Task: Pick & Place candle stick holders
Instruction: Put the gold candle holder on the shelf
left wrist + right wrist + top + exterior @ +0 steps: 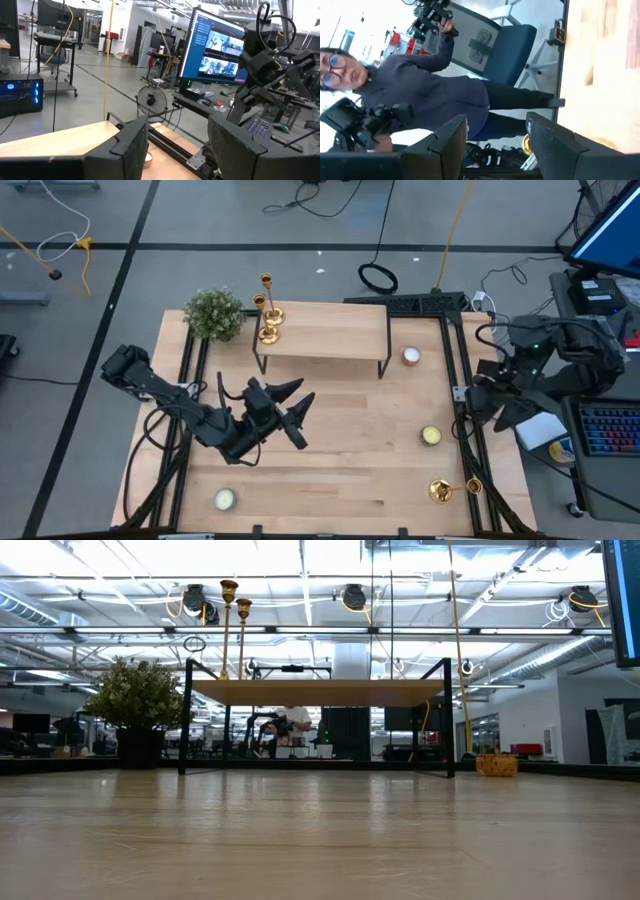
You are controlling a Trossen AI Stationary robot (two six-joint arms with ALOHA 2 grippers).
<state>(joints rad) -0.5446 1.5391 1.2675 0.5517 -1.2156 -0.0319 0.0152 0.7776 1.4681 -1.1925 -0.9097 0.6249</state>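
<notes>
Plainly shows a pale plank table (pixel 350 470), smooth and matt, framed by black metal rails. Carries a raised shelf (pixel 330 330) of the same light wood on thin black legs. Stands on grey floor marked with dark tape lines and strewn with cables. From table height, opens onto a wide workshop hall with white ceiling beams and bright strip lights. Includes a lit monitor (pixel 220 45) and a small round fan (pixel 151 100) off to the side.

Finds the left gripper (pixel 305 405) over mid-table, dark blocky fingers (pixel 132 145) spread apart and grasping nothing. Beyond it, on the shelf's end, has two upright candle stick holders (pixel 270 333): shiny gold, thin stems, round flared bases, small cups on top, side by side and very close. Just past them, beside the shelf, places a bushy green plant (pixel 214 313).

Puts the right gripper (pixel 497 405) outside the table's right rail, likewise released and empty. Near it, toward the table's front corner, leaves the third candle stick holder (pixel 442 491) standing upright on the wood. Between that gripper's fingers, takes in a person (pixel 420 95) in a dark top and a blue chair (pixel 505 45).

Also scatters three short round whitish candles across the boards: one (pixel 411 357) by the shelf's leg, one (pixel 431 435) close to the right rail, one (pixel 224 499) in front of the left gripper.
</notes>
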